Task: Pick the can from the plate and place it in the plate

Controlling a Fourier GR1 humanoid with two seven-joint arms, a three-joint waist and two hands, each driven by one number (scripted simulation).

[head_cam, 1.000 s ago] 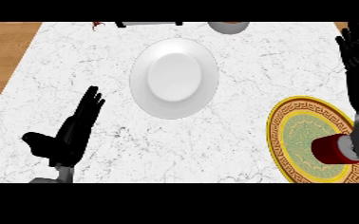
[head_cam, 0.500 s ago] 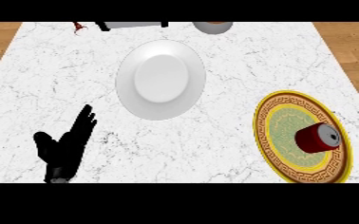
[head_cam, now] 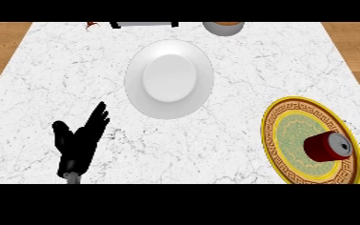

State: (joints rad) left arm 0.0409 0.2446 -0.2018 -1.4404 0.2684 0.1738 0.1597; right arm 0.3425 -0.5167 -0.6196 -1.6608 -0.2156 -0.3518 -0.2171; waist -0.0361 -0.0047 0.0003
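We see the red can (head_cam: 325,146) upright on the gold-patterned plate (head_cam: 269,133) at right, lettering unreadable, white plate (head_cam: 169,78) mid-counter, left hand (head_cam: 79,144) low left — fingers straight, spread, empty.

A grey vessel (head_cam: 224,27) at the counter's far edge is cut by the view's top. Beside it, a black-and-white thing (head_cam: 144,24) and a red scrap (head_cam: 92,25) are too cropped to identify. The gold plate (head_cam: 273,138) at the near right corner runs past the view's edges. The left hand (head_cam: 79,138) has its forearm cut off below.
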